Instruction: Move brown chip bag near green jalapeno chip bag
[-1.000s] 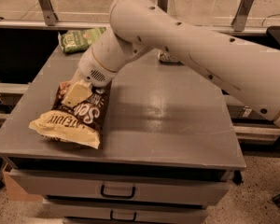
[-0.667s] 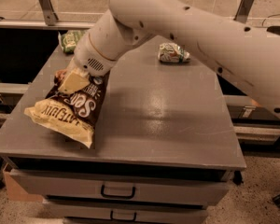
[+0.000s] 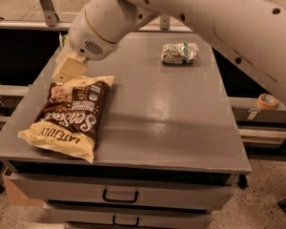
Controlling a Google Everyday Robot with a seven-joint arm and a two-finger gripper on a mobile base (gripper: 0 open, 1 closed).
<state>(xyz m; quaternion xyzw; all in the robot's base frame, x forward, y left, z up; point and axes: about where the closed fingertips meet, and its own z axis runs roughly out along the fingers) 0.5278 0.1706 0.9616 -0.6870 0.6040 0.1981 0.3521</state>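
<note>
The brown chip bag [image 3: 70, 117] lies flat at the table's front left, with "Sea Salt" script and pale yellow ends. Its near end reaches the front edge. My gripper [image 3: 69, 68] hangs from the big white arm [image 3: 190, 8] just above and behind the bag's far end, at the table's left edge. I cannot tell whether it touches the bag. The green jalapeno chip bag is almost wholly hidden behind the arm at the back left. Only a green sliver [image 3: 62, 40] shows there.
A small silvery-white and green packet [image 3: 179, 53] lies at the back right of the grey table [image 3: 171, 128]. Drawers with handles [image 3: 120, 195] sit under the tabletop. A tape roll [image 3: 267, 100] rests on a ledge to the right.
The gripper has moved up near the brown bag's top end. The bag now lies flatter. The arm rose and uncovered the silvery packet.
</note>
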